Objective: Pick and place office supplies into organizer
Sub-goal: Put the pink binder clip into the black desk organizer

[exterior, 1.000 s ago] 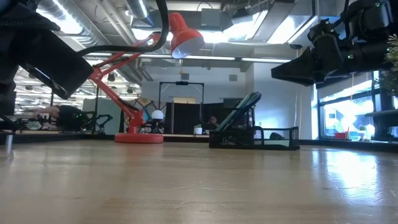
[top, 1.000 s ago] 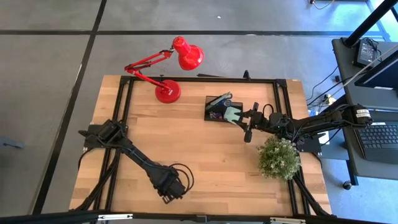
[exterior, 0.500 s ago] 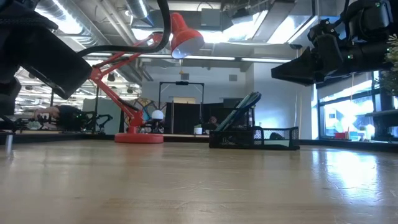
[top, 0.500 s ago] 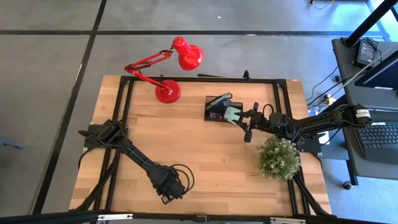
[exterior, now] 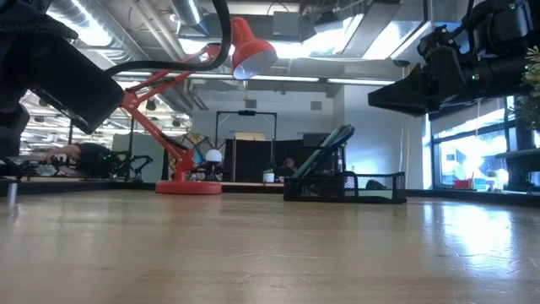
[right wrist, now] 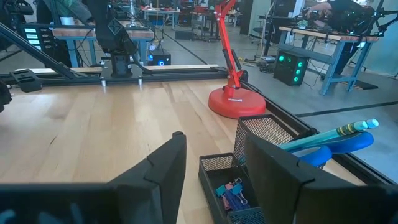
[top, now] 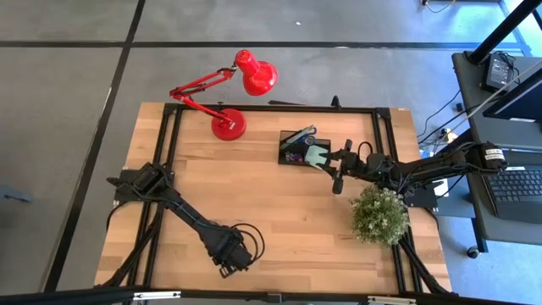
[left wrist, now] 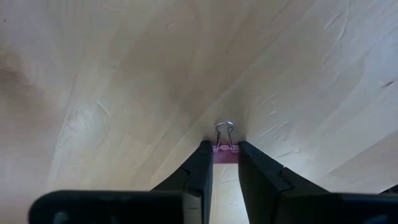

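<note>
A small purple binder clip (left wrist: pixel 225 154) lies on the wooden table near its front edge, wire loops pointing away from the wrist. My left gripper (left wrist: pixel 225 163) (top: pixel 230 259) points down and is shut on it. The black mesh organizer (top: pixel 296 146) (right wrist: pixel 242 174) stands at the far middle and holds light-blue pencils (right wrist: pixel 329 135), blue-handled scissors (right wrist: pixel 339 146) and small clips (right wrist: pixel 229 190). A pale green pad (top: pixel 315 155) shows at its right end. My right gripper (right wrist: pixel 211 168) (top: pixel 330 163) hovers level and open just right of the organizer, with nothing between its fingers. My left gripper pinches the binder clip's purple body (left wrist: pixel 225 155) between its two fingers, one on each side. The fingers come from above, pointing steeply down. The clip rests on the table, its wire loops (left wrist: pixel 224 134) sticking out past the fingertips.
A red desk lamp (top: pixel 229 125) stands at the far left of the table and a green bushy plant (top: pixel 379 215) at the right. A black metal frame (top: pixel 254 108) runs round the table's edges. Bare wood lies between the left gripper and the organizer.
</note>
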Motion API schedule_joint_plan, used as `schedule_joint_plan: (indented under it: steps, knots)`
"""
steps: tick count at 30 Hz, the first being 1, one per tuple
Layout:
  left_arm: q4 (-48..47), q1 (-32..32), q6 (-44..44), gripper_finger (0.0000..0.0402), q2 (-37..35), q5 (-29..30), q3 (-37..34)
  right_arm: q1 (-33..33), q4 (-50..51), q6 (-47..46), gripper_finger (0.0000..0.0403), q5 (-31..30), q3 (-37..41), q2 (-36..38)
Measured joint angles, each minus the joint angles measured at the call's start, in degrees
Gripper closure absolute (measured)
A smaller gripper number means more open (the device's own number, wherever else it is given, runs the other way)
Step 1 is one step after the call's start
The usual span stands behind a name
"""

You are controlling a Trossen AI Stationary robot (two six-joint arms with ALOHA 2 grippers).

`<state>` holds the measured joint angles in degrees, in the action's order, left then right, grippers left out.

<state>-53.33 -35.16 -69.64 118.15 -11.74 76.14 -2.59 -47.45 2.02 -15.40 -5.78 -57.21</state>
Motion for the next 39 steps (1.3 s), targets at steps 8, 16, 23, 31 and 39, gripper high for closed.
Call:
schedule_joint_plan:
  steps: [8, 16, 23, 31, 39]
  knots:
    - [-5.0, 0.1, 4.2, 0.0345, -0.9, 6.1, 4.2, 0.0, -1.6, -0.3, 0.0237, 0.0, 0.0, 0.0]
    - [-4.6, 4.3, 10.5, 0.0345, -5.2, 27.3, 5.9, 0.0, -6.9, -0.2, 0.0237, 0.0, 0.0, 0.0]
    - [-0.3, 13.7, 18.4, 0.0345, -6.3, 47.8, 6.1, 0.0, -6.8, -0.2, 0.0237, 0.0, 0.0, 0.0]
    - [23.0, 27.0, 41.8, 0.0345, -6.4, 48.3, 5.7, 0.0, -6.3, 0.0, 0.0237, 0.0, 0.0, 0.0]
    - [35.4, 36.0, 52.8, 0.0345, -5.1, 37.6, 5.7, 0.0, -4.5, 0.0, 0.0237, -0.7, 0.0, 0.0]
